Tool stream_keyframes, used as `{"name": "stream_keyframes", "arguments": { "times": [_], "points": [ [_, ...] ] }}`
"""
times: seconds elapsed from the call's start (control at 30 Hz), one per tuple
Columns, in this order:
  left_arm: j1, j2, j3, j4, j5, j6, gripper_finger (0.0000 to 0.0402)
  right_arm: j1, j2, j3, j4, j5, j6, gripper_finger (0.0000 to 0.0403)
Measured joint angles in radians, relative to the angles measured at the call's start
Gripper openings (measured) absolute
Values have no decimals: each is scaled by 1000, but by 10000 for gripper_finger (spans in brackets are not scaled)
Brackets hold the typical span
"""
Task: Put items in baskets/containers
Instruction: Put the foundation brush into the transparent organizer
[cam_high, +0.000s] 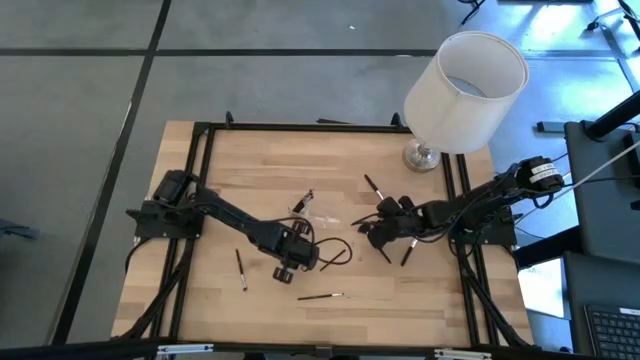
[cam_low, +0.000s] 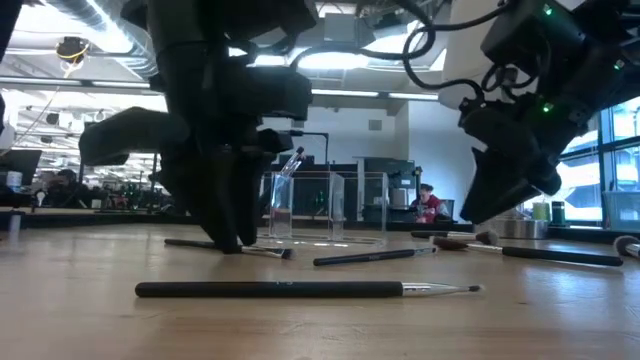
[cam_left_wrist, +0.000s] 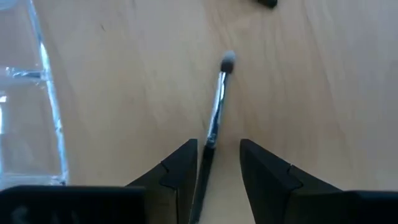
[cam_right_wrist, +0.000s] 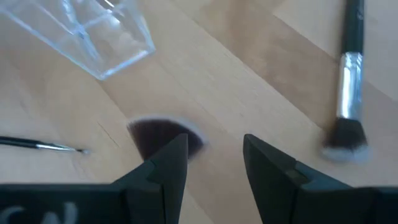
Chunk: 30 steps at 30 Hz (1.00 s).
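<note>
A clear compartment tray (cam_high: 322, 215) stands mid-table, with one brush (cam_low: 292, 162) leaning upright in it. Several thin dark brushes lie around it. My left gripper (cam_left_wrist: 217, 146) is open and low at the table, near the tray's near side (cam_high: 292, 260). Its fingers stand on either side of the dark handle of a silver-ferruled brush (cam_left_wrist: 217, 99) that lies flat. My right gripper (cam_right_wrist: 214, 146) is open, right of the tray (cam_high: 370, 232) and above the table (cam_low: 505, 195). A dark fan-shaped brush head (cam_right_wrist: 158, 132) lies just in front of one of its fingers.
A big white lamp (cam_high: 465, 90) stands at the far right corner. Loose brushes lie at the near left (cam_high: 240, 270), near middle (cam_high: 320, 296), by the right gripper (cam_high: 407, 252) and farther back (cam_high: 374, 187). A brush with a pale-tipped dark head (cam_right_wrist: 348, 81) lies beside the right gripper.
</note>
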<state>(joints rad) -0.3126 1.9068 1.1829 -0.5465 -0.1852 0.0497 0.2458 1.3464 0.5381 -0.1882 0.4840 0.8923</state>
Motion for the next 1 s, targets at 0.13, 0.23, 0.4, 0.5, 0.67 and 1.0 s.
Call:
{"name": "stream_keyframes", "arguments": {
  "times": [0.13, 0.23, 0.4, 0.5, 0.67, 1.0],
  "points": [
    [15, 0, 0, 2, -6, 15, 120, -2, 0, 0, 34, -13, -39, 156],
    [34, 0, 0, -9, 56, -6, 116, -2, 0, 0, 38, -15, -41, 156],
    [53, 26, 5, -25, 93, -54, 80, -2, 0, 0, 37, -16, -41, 156],
    [52, 47, 6, -30, 104, -54, 47, -2, 0, 0, 37, -16, -41, 156],
    [50, 42, 4, -29, 79, -55, 10, -2, 0, 0, 39, -15, -54, 156],
    [53, -136, 79, 4, -238, -99, 31, -2, 0, 0, 41, -15, -63, 156]
  ]
}}
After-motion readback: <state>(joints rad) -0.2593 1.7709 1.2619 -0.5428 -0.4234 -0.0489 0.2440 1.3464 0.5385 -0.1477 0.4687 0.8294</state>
